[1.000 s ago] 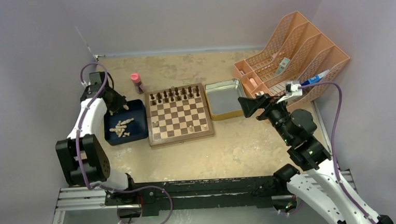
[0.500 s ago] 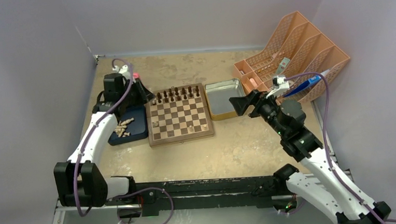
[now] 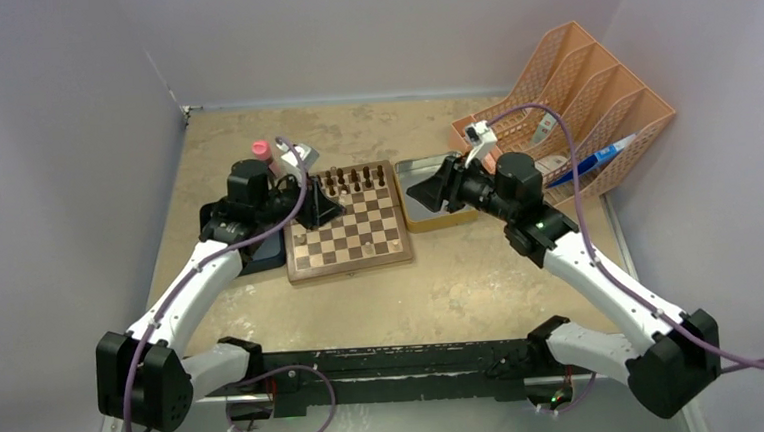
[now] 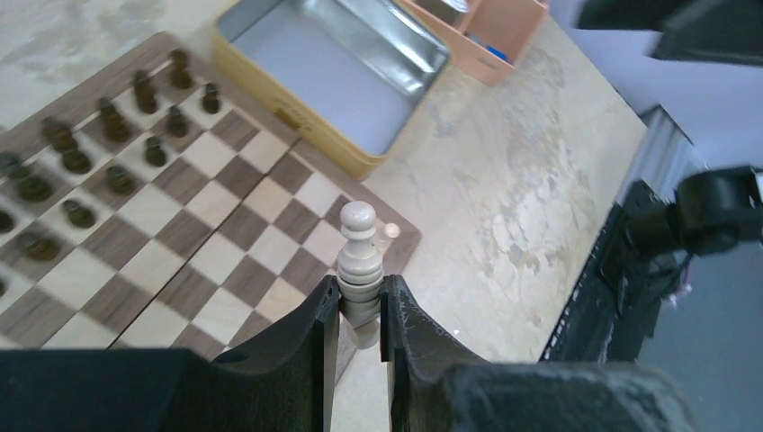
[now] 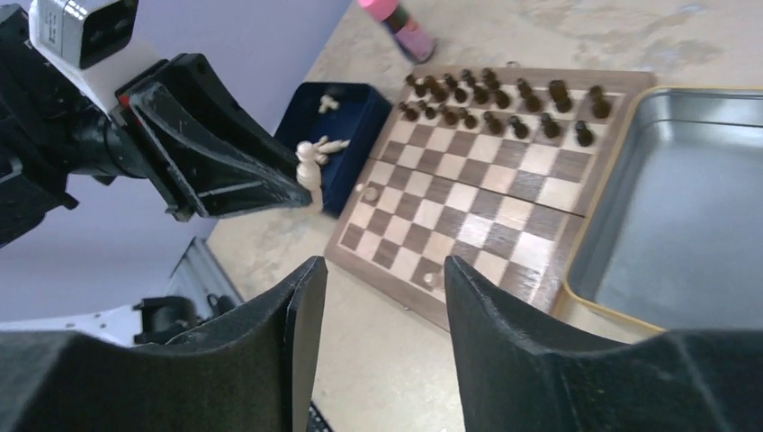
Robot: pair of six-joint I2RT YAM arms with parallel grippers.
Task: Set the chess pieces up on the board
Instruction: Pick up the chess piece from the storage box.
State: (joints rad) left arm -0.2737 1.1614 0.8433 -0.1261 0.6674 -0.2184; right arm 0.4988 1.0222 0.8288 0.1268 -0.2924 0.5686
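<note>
The left fingers (image 4: 317, 355) clamp a pale round-headed chess piece (image 4: 358, 245) above the chessboard (image 4: 184, 270). The right fingers (image 5: 292, 333) stand apart, gripping nothing.

Chess pieces (image 3: 351, 181) fill the board's (image 3: 359, 239) two far rows. A tray (image 5: 360, 117) with more pieces lies left of the board, a tin (image 4: 333, 81) right of it, and a bottle (image 3: 263, 153) behind its far-left corner.

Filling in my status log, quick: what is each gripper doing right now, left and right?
Left gripper: closed, holding a pale chess piece.
Right gripper: open, nothing between its fingers.
</note>
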